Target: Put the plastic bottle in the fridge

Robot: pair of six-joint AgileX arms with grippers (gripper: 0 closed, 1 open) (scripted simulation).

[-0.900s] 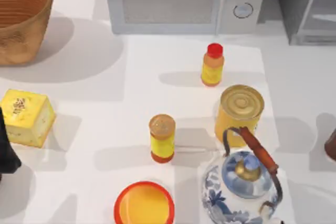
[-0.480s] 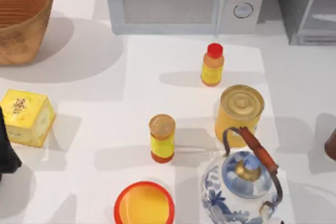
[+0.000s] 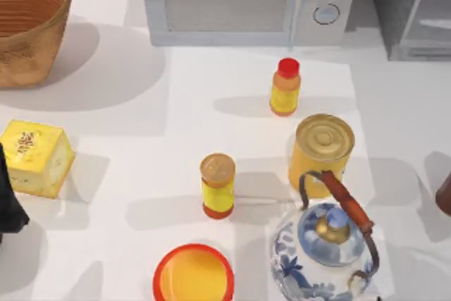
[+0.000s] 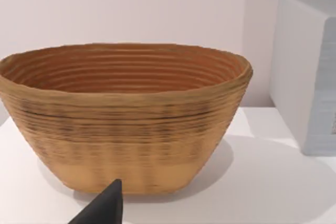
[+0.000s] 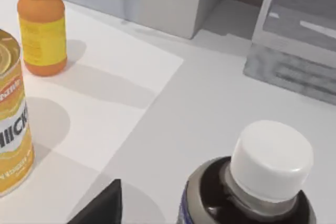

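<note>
The plastic bottle [image 3: 445, 195] is a dark reddish-brown shape cut off by the table's right edge. In the right wrist view the plastic bottle [image 5: 262, 182] stands upright, with a white cap and dark contents. A dark tip of my right gripper [image 5: 100, 208] shows close beside it, apart from it. The fridge [image 3: 412, 8] is the grey cabinet at the back right, and the fridge [image 5: 299, 35] lies beyond the bottle in the wrist view. My left gripper [image 4: 102, 208] is parked at the left edge [image 3: 8, 202], facing a basket.
A white microwave [image 3: 246, 1] stands at the back, left of the fridge. A red-capped bottle [image 3: 285, 87], a yellow can [image 3: 321, 144], a blue-white kettle [image 3: 325, 248], a tan-lidded bottle [image 3: 218, 185], a red-rimmed plate [image 3: 194, 273], a yellow box [image 3: 34, 156] and a wicker basket [image 3: 28, 22] stand on the table.
The shadow near the bottle at the right edge has shifted slightly. No object on the table has moved.
</note>
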